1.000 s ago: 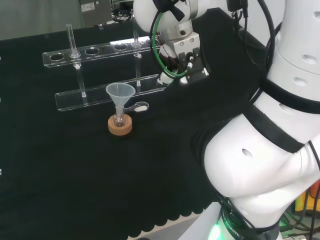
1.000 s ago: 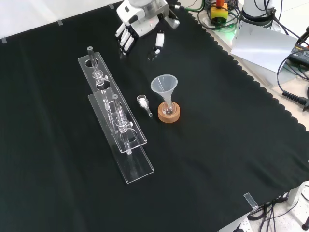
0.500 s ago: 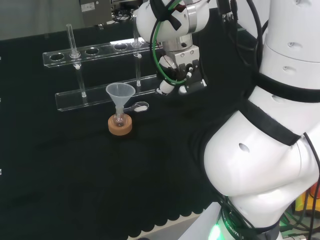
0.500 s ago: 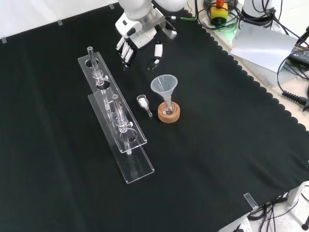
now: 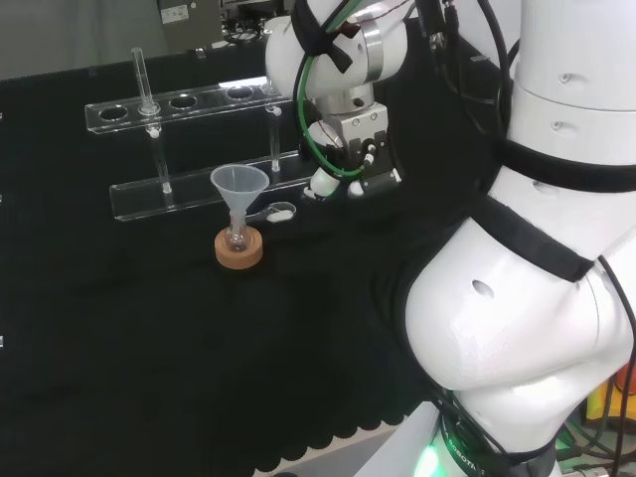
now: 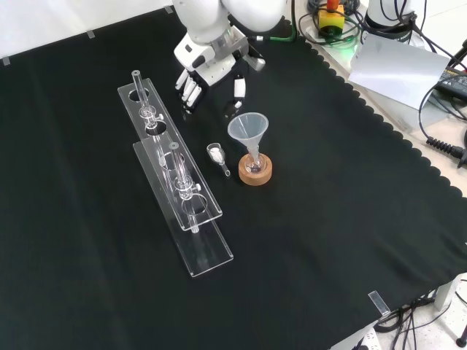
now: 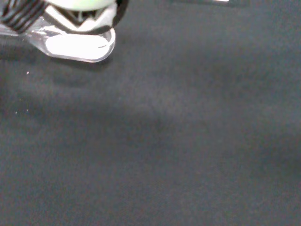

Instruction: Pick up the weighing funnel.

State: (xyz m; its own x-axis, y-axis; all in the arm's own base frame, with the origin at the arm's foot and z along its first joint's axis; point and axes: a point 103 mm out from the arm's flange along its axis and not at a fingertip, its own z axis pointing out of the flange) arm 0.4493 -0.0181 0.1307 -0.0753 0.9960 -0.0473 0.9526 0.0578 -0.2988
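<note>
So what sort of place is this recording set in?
Most likely a chemistry lab set-up for robot trials: a clear test-tube rack, a funnel standing in a small flask on a cork ring, and a weighing funnel lying on the black cloth.

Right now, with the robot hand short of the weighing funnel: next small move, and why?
Probably lower the robot hand toward the weighing funnel, fingers straight. In the front view the open robot hand hangs beyond it, not touching. The weighing funnel lies on the cloth between the test tube rack and the funnel.
</note>
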